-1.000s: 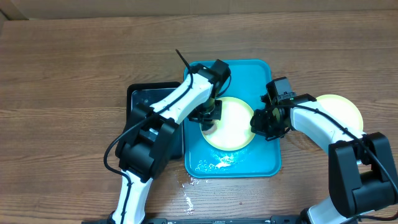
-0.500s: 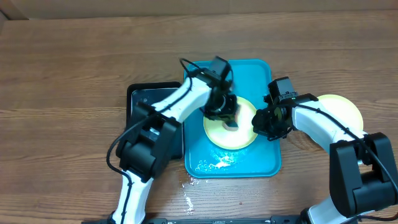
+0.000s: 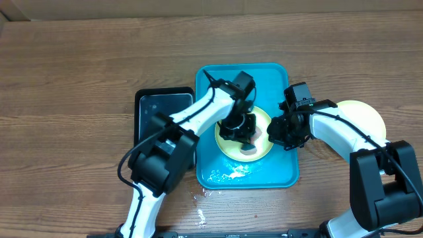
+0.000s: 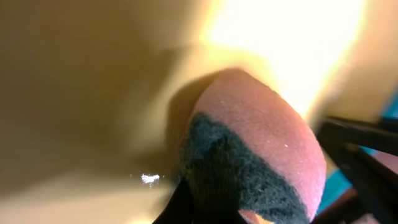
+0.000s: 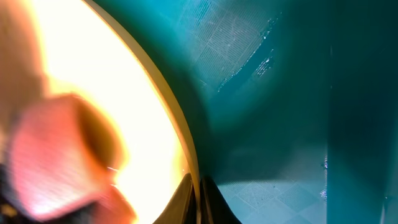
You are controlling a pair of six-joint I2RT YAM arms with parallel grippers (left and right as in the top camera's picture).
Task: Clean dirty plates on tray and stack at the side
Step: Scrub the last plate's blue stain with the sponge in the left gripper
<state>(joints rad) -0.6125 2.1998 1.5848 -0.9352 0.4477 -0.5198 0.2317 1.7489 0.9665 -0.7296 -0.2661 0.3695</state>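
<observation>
A pale plate (image 3: 232, 147) with a yellow-green rim lies on the turquoise tray (image 3: 274, 76). My left gripper (image 3: 242, 131) is shut on a pink sponge (image 3: 250, 149) with a dark scouring side, pressing it onto the plate's middle. In the left wrist view the sponge (image 4: 255, 155) is in the lower middle and right of the frame, against the plate (image 4: 93, 93), the gripper (image 4: 211, 214) at the bottom edge. My right gripper (image 3: 277, 132) is shut on the plate's right rim; in the right wrist view its gripper (image 5: 198, 202) pinches the rim of the plate (image 5: 106, 56) above the tray (image 5: 280, 93). A second plate (image 3: 362, 118) lies on the table, right of the tray.
A black tray (image 3: 158, 106) holding water sits left of the turquoise tray, partly under my left arm. Water droplets lie on the turquoise tray's near part (image 3: 228, 174) and on the wooden table (image 3: 201, 213) in front of it.
My left gripper has carried the sponge from the plate's far left edge across to its middle and near side. The right gripper has kept its hold on the rim.
</observation>
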